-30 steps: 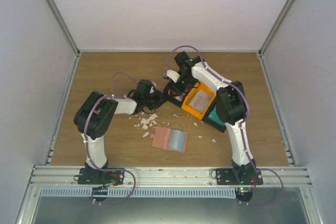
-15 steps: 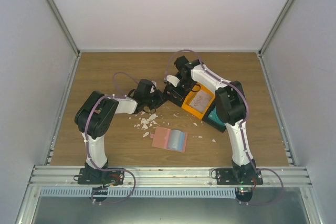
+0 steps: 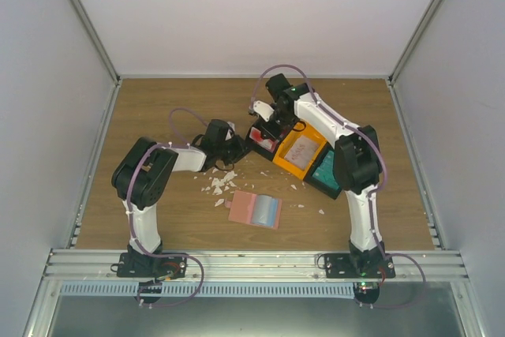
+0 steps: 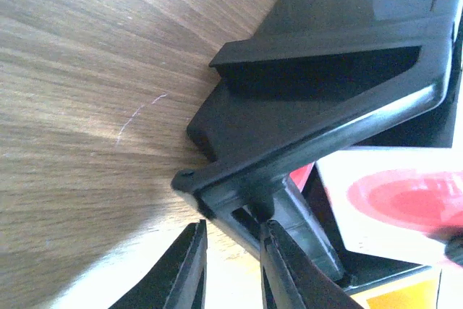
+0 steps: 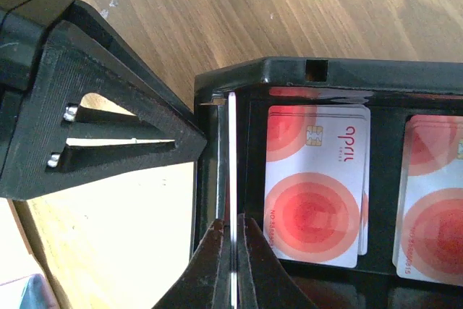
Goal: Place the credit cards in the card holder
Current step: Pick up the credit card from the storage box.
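Right gripper (image 5: 231,226) is nearly pressed together, pinching a thin white credit card (image 5: 232,150) that stands on edge against the inside of the left wall of the black plastic bin (image 5: 289,70). Flat in that bin lie white cards with red circles (image 5: 312,193). The left gripper (image 4: 233,228) sits low over the wooden table (image 4: 72,106), fingers a narrow gap apart, tips right at the bin's rim corner; I can't tell whether they're clamping it. The salmon-pink folding card holder (image 3: 254,209) lies open on the table, well apart from both grippers, with white crumbs (image 3: 217,185) just beside it. Teal-green cards (image 3: 325,170) sit beyond the orange bin (image 3: 298,150).
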Tool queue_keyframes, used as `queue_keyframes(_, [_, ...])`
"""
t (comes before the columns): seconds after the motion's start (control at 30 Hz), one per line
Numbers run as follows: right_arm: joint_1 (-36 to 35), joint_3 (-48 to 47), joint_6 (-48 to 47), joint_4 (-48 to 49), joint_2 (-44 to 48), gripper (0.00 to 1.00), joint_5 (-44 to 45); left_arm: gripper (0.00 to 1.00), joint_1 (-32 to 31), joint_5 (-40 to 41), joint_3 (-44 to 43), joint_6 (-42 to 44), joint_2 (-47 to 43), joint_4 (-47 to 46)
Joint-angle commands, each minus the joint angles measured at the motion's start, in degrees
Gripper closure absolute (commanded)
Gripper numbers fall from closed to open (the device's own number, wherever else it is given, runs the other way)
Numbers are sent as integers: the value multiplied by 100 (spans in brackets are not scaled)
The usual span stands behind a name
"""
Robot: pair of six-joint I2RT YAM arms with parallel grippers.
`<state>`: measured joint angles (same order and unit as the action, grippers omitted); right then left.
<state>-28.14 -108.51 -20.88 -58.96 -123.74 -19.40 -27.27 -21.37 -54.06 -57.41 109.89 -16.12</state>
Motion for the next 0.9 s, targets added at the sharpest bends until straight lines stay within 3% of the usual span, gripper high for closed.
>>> queue_keyframes(0.0, [-42, 153, 190, 248, 364, 99, 276, 75, -9, 273, 236, 111, -271, 58])
queue_keyframes(0.23, [-6, 438, 961, 752, 1023, 99, 776, 66, -32, 444, 492, 253, -925, 58])
queue_keyframes(0.4, [-1, 1464, 1770, 1641, 1897, 100, 596, 53, -64, 480, 799, 508, -1715, 109])
queue_keyframes(0.5, [-1, 2338, 2490, 2258, 2569, 100, 260, 41, -68, 362, 1049, 729, -2320, 50])
queue_keyframes(0.73, [-6, 4216, 3557, 3660, 4348, 99, -1098, 18, -59, -628, 1528, 1077, -3581, -326])
queue_keyframes(0.87, [-9, 4985, 4010, 4427, 5291, 100, -1672, 13, -73, -1647, 1638, 992, -3917, -826])
